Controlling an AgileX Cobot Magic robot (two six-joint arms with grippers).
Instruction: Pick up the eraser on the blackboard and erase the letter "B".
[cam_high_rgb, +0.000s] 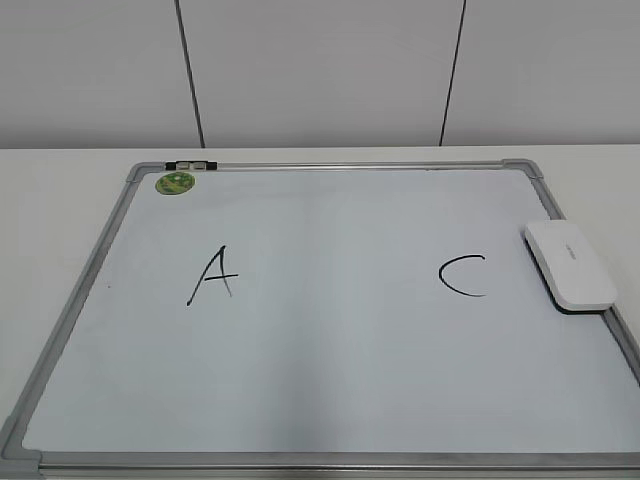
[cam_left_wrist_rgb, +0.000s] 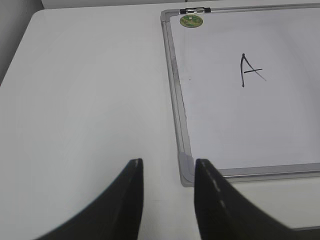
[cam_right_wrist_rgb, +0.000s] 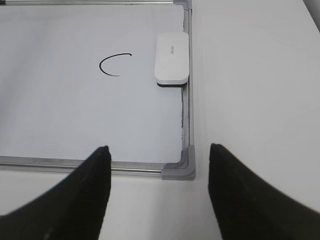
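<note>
My left gripper (cam_left_wrist_rgb: 165, 172), two dark curved fingers, hangs with a moderate gap between them and nothing held, above the white table (cam_left_wrist_rgb: 90, 100) just outside the near left corner of the large white dry-erase board (cam_left_wrist_rgb: 225, 130) with its grey metal frame. My right gripper (cam_right_wrist_rgb: 159, 155) is spread wide and holds nothing as well, poised over the board's near right grey plastic corner (cam_right_wrist_rgb: 181, 171).

Going back from that near edge, the board's middle surface is bare white between two marks: the black hand-drawn "A" (cam_high_rgb: 212, 276) toward the board's left side and the black open "C" (cam_high_rgb: 462, 275) toward its right. I see no letter "B" on the board in any view.

The smooth white plastic oblong eraser (cam_high_rgb: 570, 265) with rounded corners lies flat at the board's right edge, just beside the "C", its long side along the frame and partly over it. Faint grey text shows on top.

Farthest back, at the board's far left corner, sits a round green sticker (cam_high_rgb: 175, 183), with a small black-and-silver clip (cam_high_rgb: 190, 165) on the frame just beyond it.
</note>
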